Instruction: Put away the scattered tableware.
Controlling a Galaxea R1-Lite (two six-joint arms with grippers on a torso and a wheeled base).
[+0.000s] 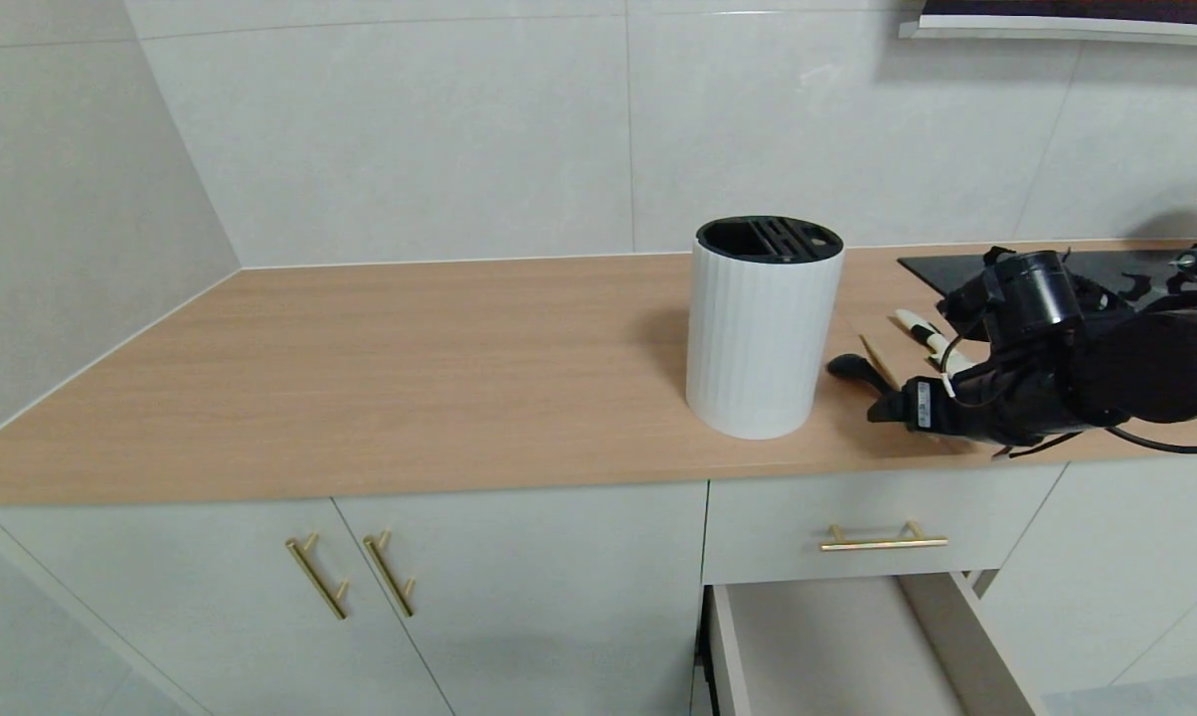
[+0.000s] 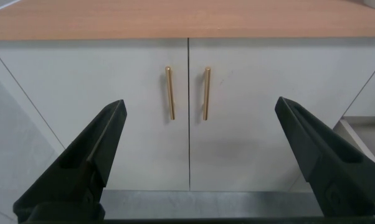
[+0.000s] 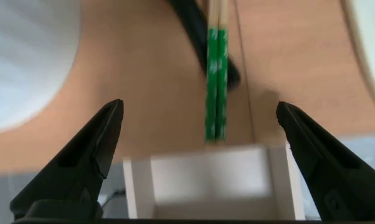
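While our right gripper (image 3: pixel 199 107) hangs low over the front edge of the countertop (image 1: pixel 410 378), to the right of the white holder (image 1: pixel 764 333), its two dark fingers stand wide apart and clasp nothing. From the right wrist we see a pair of chopsticks (image 3: pixel 216 93), pale wood with green ends, lying flat on the wood in the gap framed by those fingers. Neither finger touches them.

The chopsticks lie just to the right of the holder, their green ends toward the counter's front edge. A black spoon (image 1: pixel 847 366) lies between them and the holder, close against the chopsticks. A white-handled utensil (image 1: pixel 922 333) rests farther to the right of the holder than the chopsticks do, nearer the wall.

The holder itself stands upright, ribbed and round, with a slotted black insert in its top. A black cooktop (image 1: pixel 1106 267) lies well to the holder's right, by the wall. Below the holder and a little to its right, a drawer (image 1: pixel 837 636) stands pulled open under the counter.

Our left gripper (image 2: pixel 200 107) is above counter height to the left of the holder, its fingers spread wide with nothing between them, facing two cabinet doors (image 2: pixel 113 93) with gold handles.
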